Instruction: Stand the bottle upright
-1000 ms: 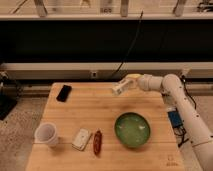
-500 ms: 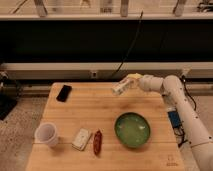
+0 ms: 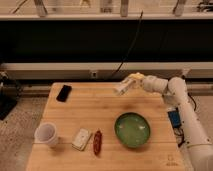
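Item 1, tool (image 3: 131, 81): beyond the green bowl (image 3: 132, 129), over the far part of the worktop (image 3: 100, 107). I read it as clamped on the bottle (image 3: 122, 88).
Item 2, bottle: juts from the tool's tip, slanting down and leftward, tilted rather than upright. It does not touch the worktop.
Item 3, white cup (image 3: 46, 134): well left of the bowl, upright.
Item 4, flat white block (image 3: 81, 139): left of the bowl, between bowl and cup.
Item 5, dark red oblong item (image 3: 97, 142): just left of the bowl, beside the block.
Item 6, black phone (image 3: 63, 92): far-left of the bowl.
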`<state>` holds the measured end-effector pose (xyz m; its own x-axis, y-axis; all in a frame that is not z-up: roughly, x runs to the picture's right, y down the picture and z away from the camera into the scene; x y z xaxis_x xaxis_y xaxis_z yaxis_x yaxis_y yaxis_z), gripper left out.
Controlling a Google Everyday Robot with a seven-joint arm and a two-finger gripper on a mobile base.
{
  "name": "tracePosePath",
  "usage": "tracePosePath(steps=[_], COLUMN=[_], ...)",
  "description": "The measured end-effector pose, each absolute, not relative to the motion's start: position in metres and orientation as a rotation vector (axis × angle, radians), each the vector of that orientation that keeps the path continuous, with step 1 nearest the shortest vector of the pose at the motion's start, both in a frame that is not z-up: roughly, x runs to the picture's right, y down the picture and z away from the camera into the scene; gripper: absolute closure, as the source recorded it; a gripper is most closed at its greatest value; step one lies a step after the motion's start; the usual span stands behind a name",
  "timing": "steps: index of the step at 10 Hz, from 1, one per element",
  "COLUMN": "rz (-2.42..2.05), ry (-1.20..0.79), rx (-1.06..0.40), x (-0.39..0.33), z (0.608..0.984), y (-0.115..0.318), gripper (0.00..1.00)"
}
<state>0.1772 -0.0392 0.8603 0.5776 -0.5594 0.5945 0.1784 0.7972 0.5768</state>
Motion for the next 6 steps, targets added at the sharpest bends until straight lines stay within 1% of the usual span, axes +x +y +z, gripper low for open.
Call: tracePosePath(steps=[4, 6], rz=[-0.495, -0.495], ry=[-0.876, -0.867], rx=[0.488, 0.478], x=[0.167, 0.161], z=[0.841, 0.839], y=[-0.021, -0.020], gripper=[0.97, 0.97])
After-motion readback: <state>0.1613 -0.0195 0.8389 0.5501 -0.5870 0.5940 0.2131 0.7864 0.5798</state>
